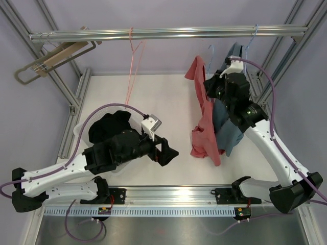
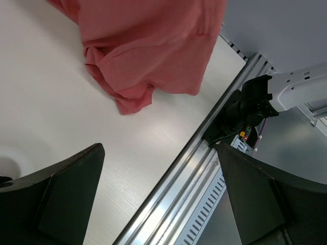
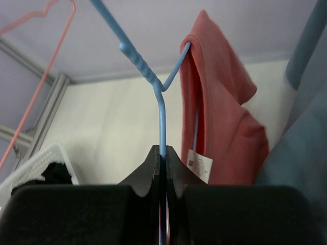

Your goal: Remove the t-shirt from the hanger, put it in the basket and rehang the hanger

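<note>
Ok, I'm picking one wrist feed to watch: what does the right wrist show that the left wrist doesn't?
Only right wrist: the right gripper shut on the blue hanger, the shirt hung on it, and a basket. Only left wrist: the open left gripper, the shirt's lower end bunched on the table, the right arm's base. Both: the red shirt.

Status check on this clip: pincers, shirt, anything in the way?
Left pincer open, well above white table. Right pincer shut on thin blue wire hanger. Red t-shirt hangs on it, hem on table. Grey-blue cloth hangs beside shirt.
</note>
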Tool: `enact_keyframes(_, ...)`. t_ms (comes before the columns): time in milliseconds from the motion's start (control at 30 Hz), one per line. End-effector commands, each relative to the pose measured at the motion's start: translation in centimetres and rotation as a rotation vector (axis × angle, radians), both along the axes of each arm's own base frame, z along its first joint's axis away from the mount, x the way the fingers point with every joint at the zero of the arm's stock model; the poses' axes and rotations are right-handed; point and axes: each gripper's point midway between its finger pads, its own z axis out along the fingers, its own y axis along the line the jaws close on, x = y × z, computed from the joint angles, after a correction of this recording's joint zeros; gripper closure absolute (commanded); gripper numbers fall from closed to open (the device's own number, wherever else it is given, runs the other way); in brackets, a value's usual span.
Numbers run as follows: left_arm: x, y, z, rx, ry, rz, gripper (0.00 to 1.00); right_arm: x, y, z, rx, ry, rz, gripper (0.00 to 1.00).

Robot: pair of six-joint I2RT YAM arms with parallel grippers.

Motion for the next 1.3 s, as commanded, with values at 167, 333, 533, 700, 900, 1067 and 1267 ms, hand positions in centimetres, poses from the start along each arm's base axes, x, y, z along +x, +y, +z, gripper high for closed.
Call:
enact_keyframes(167, -0.4, -4.8, 4.0, -0.102, -0.065, -0.042, 0.01, -4.3, 5.9, 5.7, 0.167, -0.195, 0.078, 1.00)
enact_keyframes(333, -0.1, -7.4, 4.0, -0.087, -0.071, -0.056, 0.01, -6.1, 8.3, 7.1, 0.230, -0.234, 0.123, 1.00)
enact_keyframes(533, 0.9, -9.1, 4.1, -0.076, -0.092, -0.032, 0.03, -7.7, 10.2, 7.6, 0.232, -0.240, 0.193, 1.00)
enact_keyframes(700, 0.8, -10.2, 4.1, -0.093, -0.084, -0.044, 0.45, -8.7, 10.4, 8.1, 0.237, -0.253, 0.221, 1.00)
enact_keyframes(900, 0.6, -10.4, 3.4, -0.081, -0.073, -0.034, 0.92, -9.5, 9.4, 10.2, 0.270, -0.312, 0.223, 1.00)
enact_keyframes(1067, -2.4, -10.9, 2.2, -0.060, -0.061, -0.119, 1.00, -8.6, 9.7, 12.0, 0.260, -0.366, 0.194, 1.00)
enact_keyframes(1267, -6.7, -10.1, -1.7, -0.007, 0.001, -0.222, 1.00, -6.2, 10.9, 16.8, 0.290, -0.488, 0.135, 1.00)
